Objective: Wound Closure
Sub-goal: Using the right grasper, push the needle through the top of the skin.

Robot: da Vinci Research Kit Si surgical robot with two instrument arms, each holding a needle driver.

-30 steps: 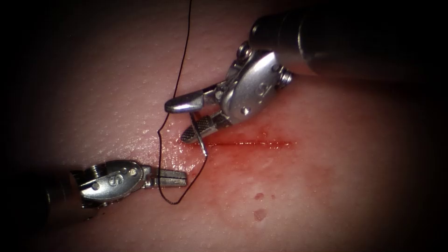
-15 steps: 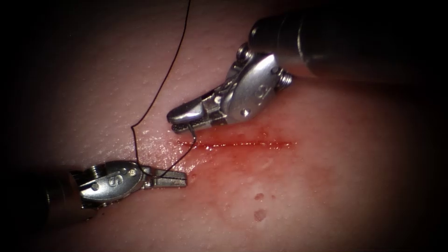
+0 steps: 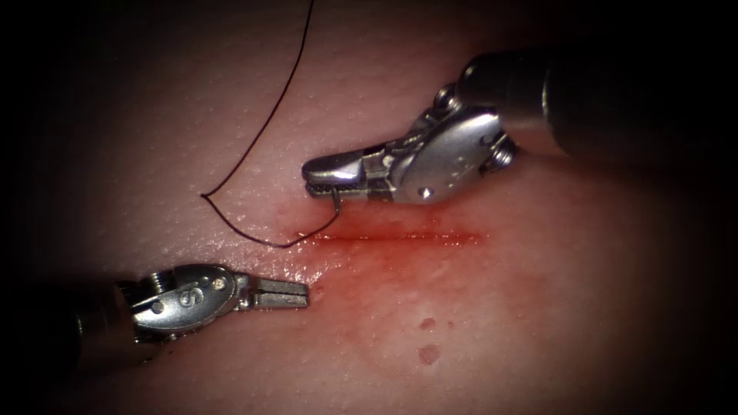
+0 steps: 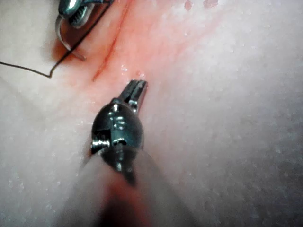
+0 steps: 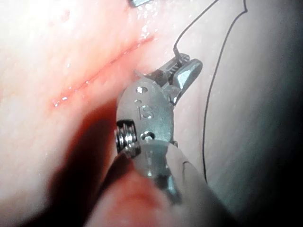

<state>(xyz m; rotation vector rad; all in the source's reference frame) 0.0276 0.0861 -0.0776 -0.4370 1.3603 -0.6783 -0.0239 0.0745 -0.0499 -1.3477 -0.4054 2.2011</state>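
Over the last 1 s the right tool (image 3: 321,178) has gone from gaping jaws around the needle (image 3: 335,204) to jaws clamped on it, and it has since lifted up and to the right in the endoscope frame, carrying the needle away from the left end of the cut (image 3: 400,237). The grip sits near one end of the curve; the rest of the needle hangs below the jaws, above the tissue (image 3: 538,323) and not in it, as the left wrist view also suggests, where the needle (image 4: 68,41) arcs free beside the wound. The thread (image 3: 254,154) trails from the needle, runs left along the surface in a shallow loop, bends sharply at centre left and climbs out of the top of the frame; 0.5 s ago it lay draped across the left tool, and now it lies well clear of it. The left tool (image 3: 296,293) sits in the lower left below the cut, jaws closed on nothing, unmoved. Spots of red fluid (image 3: 427,338) mark the tissue below the cut. My read: the needle is secured and free, with no bite taken at this end.
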